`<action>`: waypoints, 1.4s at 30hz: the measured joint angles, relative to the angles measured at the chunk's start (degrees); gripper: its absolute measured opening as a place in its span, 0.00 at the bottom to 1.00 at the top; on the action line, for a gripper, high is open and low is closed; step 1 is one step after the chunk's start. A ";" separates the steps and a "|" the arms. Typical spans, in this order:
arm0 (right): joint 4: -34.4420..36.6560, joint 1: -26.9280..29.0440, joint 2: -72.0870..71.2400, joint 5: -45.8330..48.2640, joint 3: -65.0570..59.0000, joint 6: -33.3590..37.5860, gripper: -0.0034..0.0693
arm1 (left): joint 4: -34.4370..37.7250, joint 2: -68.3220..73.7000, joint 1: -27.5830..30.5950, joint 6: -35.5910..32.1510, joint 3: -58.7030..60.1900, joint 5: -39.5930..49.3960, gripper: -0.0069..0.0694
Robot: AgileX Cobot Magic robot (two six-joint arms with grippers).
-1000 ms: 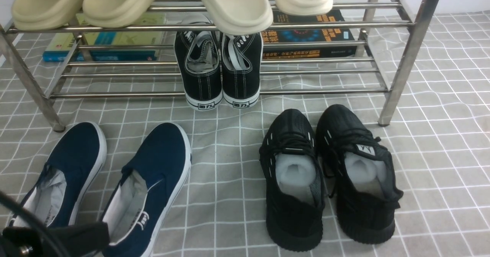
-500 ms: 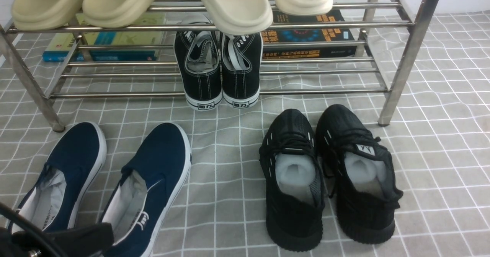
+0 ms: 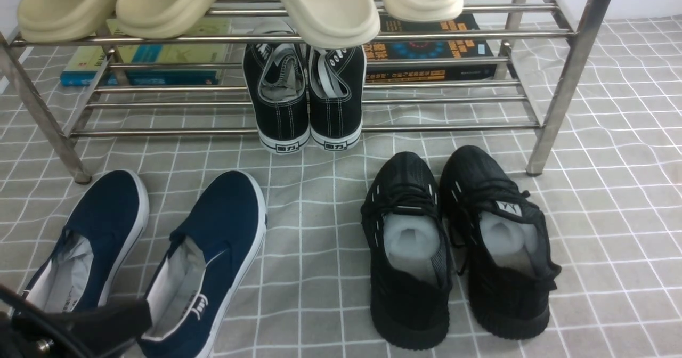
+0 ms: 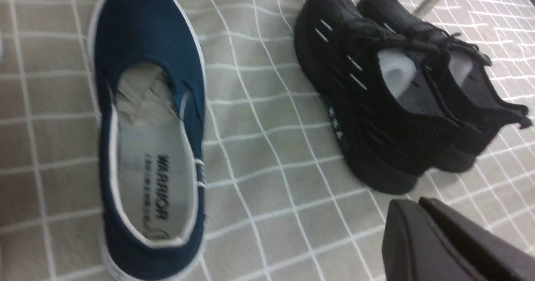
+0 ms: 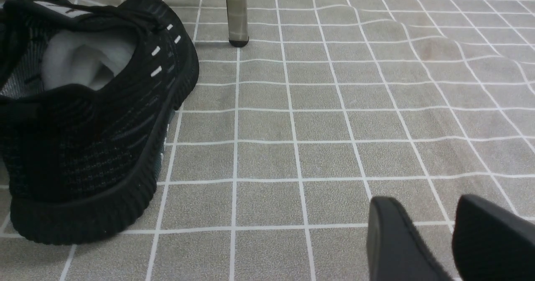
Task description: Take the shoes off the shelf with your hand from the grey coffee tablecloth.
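Observation:
The navy slip-on shoes (image 3: 218, 230) with white soles lie side by side on the grey grid tablecloth (image 3: 314, 230), in front of the steel shelf's (image 3: 565, 81) left end. One of them shows in the left wrist view (image 4: 150, 147), with "WARRIOR" on its insole. My left gripper (image 3: 141, 318) sits at the bottom left corner by the shoes' heels. In the left wrist view (image 4: 418, 201) its fingers are pressed together and hold nothing. My right gripper (image 5: 424, 205) is open and empty over bare cloth; it is out of the front view.
Black knit trainers (image 3: 458, 241) stand on the cloth at the right, also in the right wrist view (image 5: 83, 118) near a shelf leg (image 5: 237, 13). Black lace-up sneakers (image 3: 303, 102) occupy the lower tier, with books behind it. Cream slippers (image 3: 325, 11) sit on top.
My left gripper has shifted slightly upward at the bottom left corner. The shoes have not moved.

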State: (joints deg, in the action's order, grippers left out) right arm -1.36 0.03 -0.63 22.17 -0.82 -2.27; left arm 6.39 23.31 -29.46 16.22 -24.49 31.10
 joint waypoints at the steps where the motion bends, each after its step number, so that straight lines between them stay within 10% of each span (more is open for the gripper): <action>1: -0.05 0.00 0.00 0.00 0.00 0.00 0.38 | -2.61 -0.83 0.70 0.04 1.53 -2.55 0.14; 18: -0.05 -0.03 0.00 0.00 0.00 0.00 0.38 | -10.48 -20.14 28.74 -4.51 25.47 -12.07 0.16; 42: -0.05 0.00 0.00 0.00 0.00 0.00 0.38 | -13.18 -24.03 31.62 -4.54 26.01 -9.91 0.20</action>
State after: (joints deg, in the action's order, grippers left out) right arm -1.42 0.03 -0.63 22.17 -0.82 -2.27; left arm -6.79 -0.72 2.16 11.68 1.52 21.19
